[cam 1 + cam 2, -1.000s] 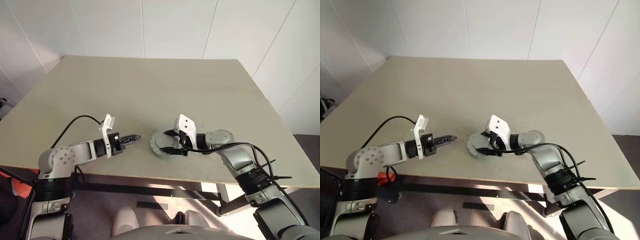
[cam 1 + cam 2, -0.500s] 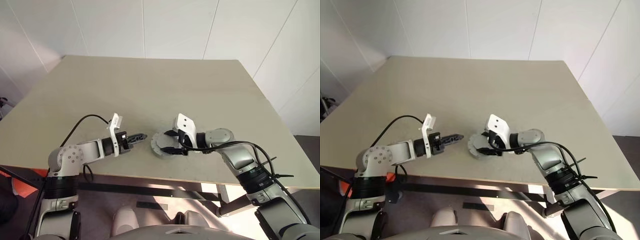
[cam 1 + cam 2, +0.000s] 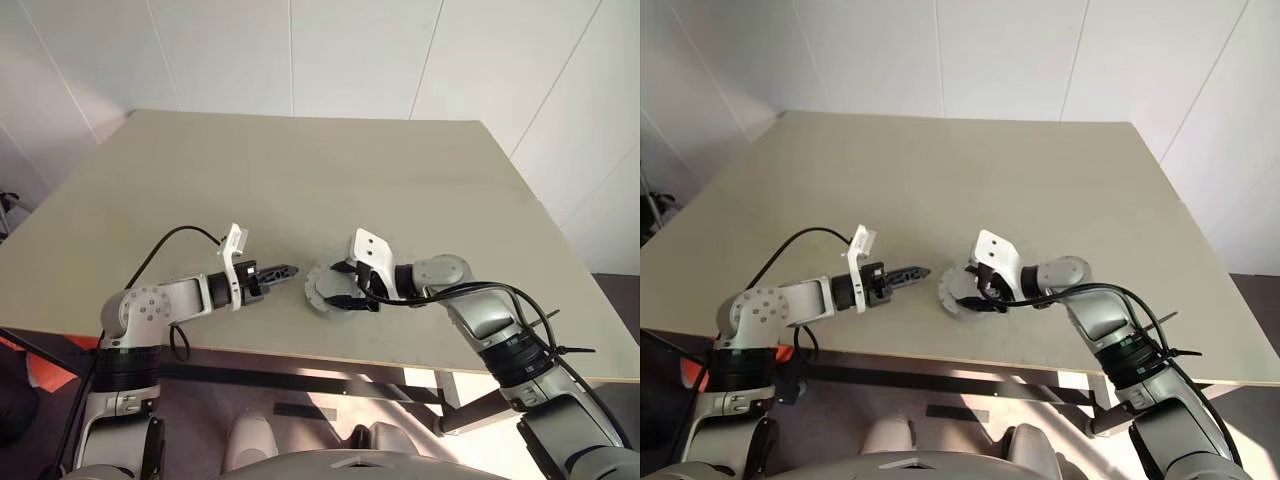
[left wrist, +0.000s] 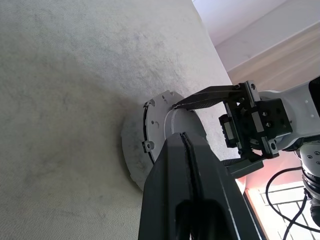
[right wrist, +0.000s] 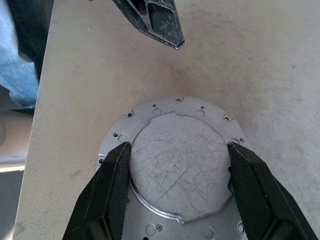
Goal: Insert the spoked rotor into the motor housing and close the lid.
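The round silver motor housing point(image 3: 318, 291) lies flat near the table's front edge, its holed flange point(image 5: 150, 114) showing around a raised, scratched lid point(image 5: 180, 165). My right gripper point(image 5: 179, 147) reaches in from the right, one black finger point(image 5: 117, 185) against each side of the lid. My left gripper point(image 3: 290, 269) is shut and empty. It points at the housing from the left, and its tip point(image 5: 162, 25) hovers just short of the flange. The spoked rotor is hidden from view.
The housing sits close to the front edge of the beige table point(image 3: 300, 170). Blue fabric point(image 5: 20, 55) shows beyond that edge in the right wrview. A black cable point(image 3: 160, 250) loops over my left forearm.
My left gripper has slid to the right, closer to the housing, and has held still for the last half second. The right gripper and lid have not moved.
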### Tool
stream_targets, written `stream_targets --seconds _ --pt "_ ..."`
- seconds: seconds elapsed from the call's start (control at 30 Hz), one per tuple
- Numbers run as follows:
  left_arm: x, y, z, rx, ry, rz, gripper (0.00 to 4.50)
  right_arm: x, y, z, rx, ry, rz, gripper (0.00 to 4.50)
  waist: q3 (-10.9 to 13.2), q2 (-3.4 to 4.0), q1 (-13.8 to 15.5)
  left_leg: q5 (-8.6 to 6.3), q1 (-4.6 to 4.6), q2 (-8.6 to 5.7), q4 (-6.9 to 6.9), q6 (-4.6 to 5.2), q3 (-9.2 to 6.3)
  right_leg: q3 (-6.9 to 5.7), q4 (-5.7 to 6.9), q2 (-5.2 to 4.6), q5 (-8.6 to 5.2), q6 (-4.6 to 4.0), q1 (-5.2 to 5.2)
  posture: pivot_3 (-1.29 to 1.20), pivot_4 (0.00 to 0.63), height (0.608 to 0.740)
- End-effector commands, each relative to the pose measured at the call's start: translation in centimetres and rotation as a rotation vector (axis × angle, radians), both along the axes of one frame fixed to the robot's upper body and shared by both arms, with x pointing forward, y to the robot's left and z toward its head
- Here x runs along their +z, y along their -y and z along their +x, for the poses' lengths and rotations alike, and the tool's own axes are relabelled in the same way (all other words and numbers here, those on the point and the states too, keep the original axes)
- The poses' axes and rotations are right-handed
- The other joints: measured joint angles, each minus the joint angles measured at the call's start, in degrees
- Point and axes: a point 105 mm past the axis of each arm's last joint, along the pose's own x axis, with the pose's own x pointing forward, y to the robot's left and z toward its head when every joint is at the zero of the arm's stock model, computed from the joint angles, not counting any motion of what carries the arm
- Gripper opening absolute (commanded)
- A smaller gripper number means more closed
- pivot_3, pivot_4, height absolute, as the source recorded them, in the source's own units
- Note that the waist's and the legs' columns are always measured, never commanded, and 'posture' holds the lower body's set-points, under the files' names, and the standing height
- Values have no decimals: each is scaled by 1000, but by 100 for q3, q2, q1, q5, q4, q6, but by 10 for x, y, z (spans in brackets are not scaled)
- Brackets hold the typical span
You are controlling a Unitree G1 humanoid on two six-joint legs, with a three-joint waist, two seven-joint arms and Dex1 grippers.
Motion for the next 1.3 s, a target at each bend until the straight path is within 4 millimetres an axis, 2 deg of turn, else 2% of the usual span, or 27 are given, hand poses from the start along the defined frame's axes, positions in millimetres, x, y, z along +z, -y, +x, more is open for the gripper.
stream_targets --seconds 0.03,0.33,0.6,0.7,0.9,1.07,1.3 --pt "7 1 3 1 29 -4 0 -44 38 1 -120 -100 -217 2940 -1 0 -13 0 0 0 0 0 0 0 0 1 -9 14 2 0 0 740" --pt "7 1 6 18 25 -2 0 -45 44 0 -131 -120 -250 2940 -3 3 -13 0 7 -3 1 -1 0 5 -8 -2 -22 37 14 0 0 740" --pt "7 3 5 18 28 -11 0 -12 24 3 -135 -190 -52 2940 -3 2 24 1 -14 -8 1 -1 0 10 -15 -7 -26 44 20 0 0 740" --pt "10 1 5 23 40 -19 0 -5 21 5 -124 -171 -36 2940 -3 2 22 1 -19 -4 -1 -2 0 11 -11 -4 -26 43 14 0 0 740" --pt "12 -7 6 44 51 -18 0 -3 16 0 -65 -138 -22 2940 -3 2 -11 1 -22 1 -26 -2 1 8 -9 5 -28 9 0 0 0 740" --pt "13 -10 7 52 53 -16 0 -11 22 -1 -46 -79 -93 2940 -3 2 -13 1 -22 1 -29 -1 2 7 -9 5 -33 8 -1 0 0 740" --pt "17 9 12 15 48 -52 0 -22 24 1 -66 -80 -123 2940 -3 2 -16 2 -11 1 -26 -4 2 9 -6 4 -54 43 11 0 0 740"
